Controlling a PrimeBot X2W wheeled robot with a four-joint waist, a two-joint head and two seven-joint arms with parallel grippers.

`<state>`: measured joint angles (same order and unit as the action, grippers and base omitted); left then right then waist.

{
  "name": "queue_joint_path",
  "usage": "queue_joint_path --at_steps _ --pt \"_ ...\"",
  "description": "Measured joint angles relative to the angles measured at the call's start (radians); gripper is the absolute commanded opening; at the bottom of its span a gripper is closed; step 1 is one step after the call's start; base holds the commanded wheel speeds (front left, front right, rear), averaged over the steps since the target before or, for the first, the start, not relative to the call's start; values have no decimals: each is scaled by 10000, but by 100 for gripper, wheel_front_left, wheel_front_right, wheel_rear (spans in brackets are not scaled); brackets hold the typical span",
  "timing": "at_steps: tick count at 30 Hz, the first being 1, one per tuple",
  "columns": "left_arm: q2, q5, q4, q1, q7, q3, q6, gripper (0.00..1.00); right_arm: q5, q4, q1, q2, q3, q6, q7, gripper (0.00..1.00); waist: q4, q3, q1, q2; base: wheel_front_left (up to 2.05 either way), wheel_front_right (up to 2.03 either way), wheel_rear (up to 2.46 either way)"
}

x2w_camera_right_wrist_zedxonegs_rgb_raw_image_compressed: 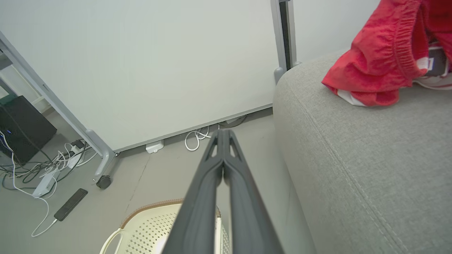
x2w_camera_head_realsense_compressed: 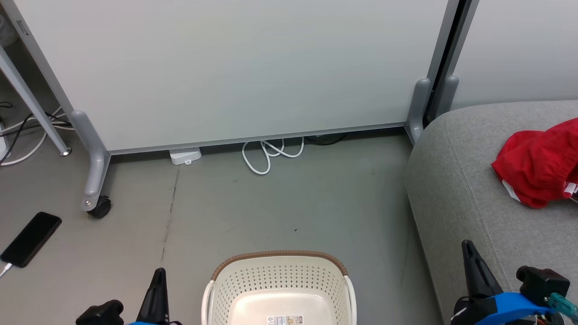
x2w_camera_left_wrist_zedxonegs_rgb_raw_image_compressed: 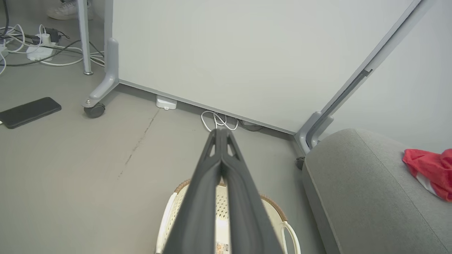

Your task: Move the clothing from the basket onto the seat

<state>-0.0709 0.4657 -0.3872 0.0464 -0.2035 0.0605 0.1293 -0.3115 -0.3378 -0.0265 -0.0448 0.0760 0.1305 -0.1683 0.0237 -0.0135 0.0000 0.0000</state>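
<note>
One large grey woven-fabric seat (x2w_camera_head_realsense_compressed: 456, 189), rounded at its edge, stood on your robot's right and already carried the load. Beside it on the floor, the cream-white perforated plastic basket (x2w_camera_head_realsense_compressed: 280, 255) with its brown woven-look rim showed a bare bottom — only a label there, though its near part was cut off. The red fabric clothing (x2w_camera_head_realsense_compressed: 539, 164) lay heaped on the seat, elastic waistband up, white trim beneath. Your left gripper (x2w_camera_left_wrist_zedxonegs_rgb_raw_image_compressed: 221, 132) and right gripper (x2w_camera_right_wrist_zedxonegs_rgb_raw_image_compressed: 222, 132) were both closed on nothing — I judged the task finished.
</note>
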Motion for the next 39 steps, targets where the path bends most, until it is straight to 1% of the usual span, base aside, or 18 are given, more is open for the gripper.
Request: queue_joint_path --at_steps 17,39 --pt "54 2591 320 -310 717 -401 0 0 -2957 222 -59 0 59 0 614 0 -35 25 0 0 0 0 0" --pt "107 5298 646 -684 1467 -805 0 0 -6029 430 -267 -2 151 -2 1285 0 -80 56 0 0 0 0 0"
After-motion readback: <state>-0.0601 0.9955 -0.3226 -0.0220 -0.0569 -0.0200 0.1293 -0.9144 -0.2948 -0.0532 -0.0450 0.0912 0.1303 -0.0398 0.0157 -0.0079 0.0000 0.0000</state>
